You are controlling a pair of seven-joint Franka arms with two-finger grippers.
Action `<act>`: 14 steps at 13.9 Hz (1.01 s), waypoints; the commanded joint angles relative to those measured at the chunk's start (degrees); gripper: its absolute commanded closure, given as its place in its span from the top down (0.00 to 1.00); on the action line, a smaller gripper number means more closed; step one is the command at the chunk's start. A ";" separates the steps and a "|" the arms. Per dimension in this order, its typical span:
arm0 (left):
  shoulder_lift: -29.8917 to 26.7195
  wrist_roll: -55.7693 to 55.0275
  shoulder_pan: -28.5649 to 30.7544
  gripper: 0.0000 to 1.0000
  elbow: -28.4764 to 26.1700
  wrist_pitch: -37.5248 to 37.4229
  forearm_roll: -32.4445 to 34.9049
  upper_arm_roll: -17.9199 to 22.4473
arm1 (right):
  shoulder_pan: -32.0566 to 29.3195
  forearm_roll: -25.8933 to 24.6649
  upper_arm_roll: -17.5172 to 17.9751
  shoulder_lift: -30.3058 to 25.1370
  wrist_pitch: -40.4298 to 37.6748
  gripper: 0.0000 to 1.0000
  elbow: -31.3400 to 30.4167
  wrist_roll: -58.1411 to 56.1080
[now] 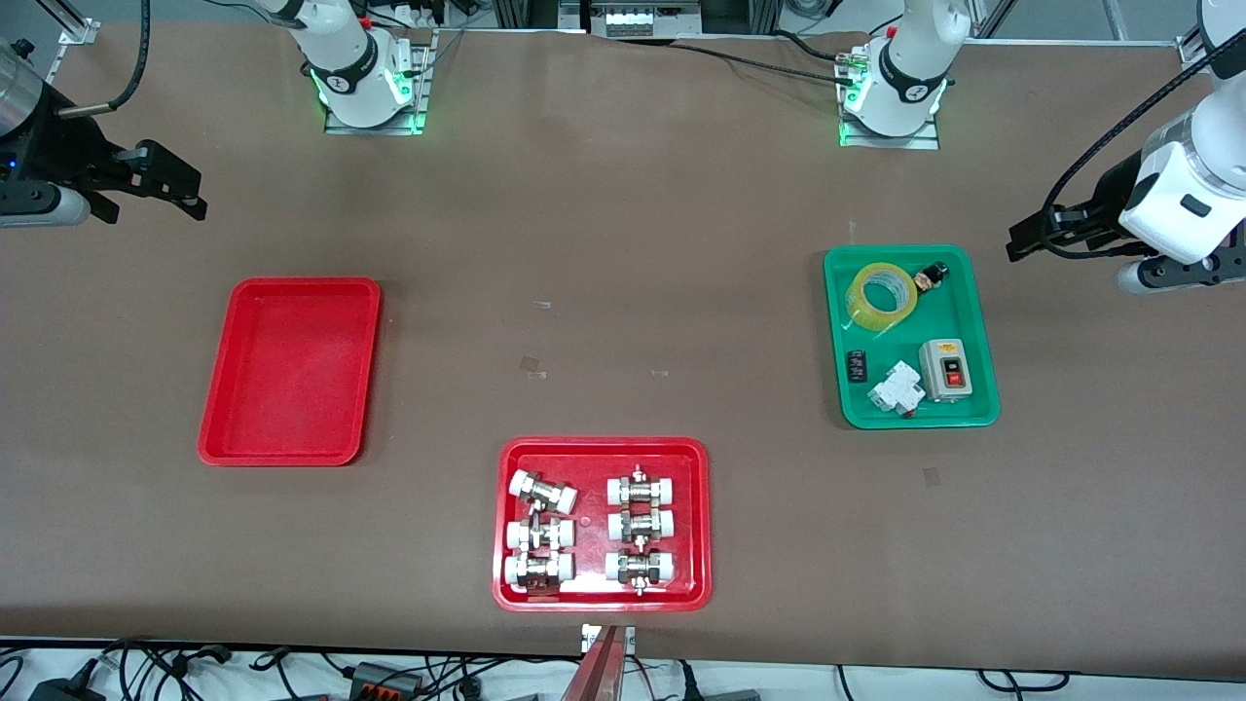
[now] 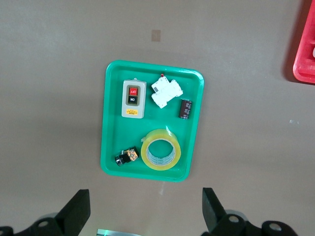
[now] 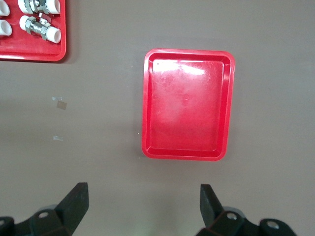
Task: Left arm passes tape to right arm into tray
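Note:
The tape (image 1: 881,299), a yellowish translucent roll, lies flat in a green tray (image 1: 910,420) toward the left arm's end of the table. In the left wrist view the tape (image 2: 161,155) sits in the same green tray (image 2: 110,118). My left gripper (image 1: 1022,243) hangs open and empty over bare table beside that tray; its own view shows it (image 2: 146,196) with the jaws wide apart. The empty red tray (image 1: 290,370) lies toward the right arm's end. My right gripper (image 1: 185,195) hovers open over bare table beside the red tray (image 3: 187,105), holding nothing (image 3: 143,191).
The green tray also holds a grey switch box (image 1: 946,370), a white breaker (image 1: 896,389), a small black block (image 1: 857,366) and a small black-and-orange part (image 1: 930,277). A second red tray (image 1: 602,446) with several white-capped metal fittings lies nearest the front camera, mid-table.

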 commanded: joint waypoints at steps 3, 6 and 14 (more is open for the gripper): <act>-0.53 0.20 0.01 1.00 -0.55 -0.16 -0.73 0.04 | 0.03 -0.32 0.17 0.39 -0.88 1.00 1.24 0.40; 1.92 0.37 0.63 1.00 0.06 0.63 -0.91 0.39 | -0.05 -0.23 0.17 0.39 -0.79 1.00 1.33 0.40; 7.91 1.07 1.24 1.00 -5.10 6.42 0.32 0.49 | -0.05 -0.23 0.17 0.39 -0.79 1.00 1.59 0.40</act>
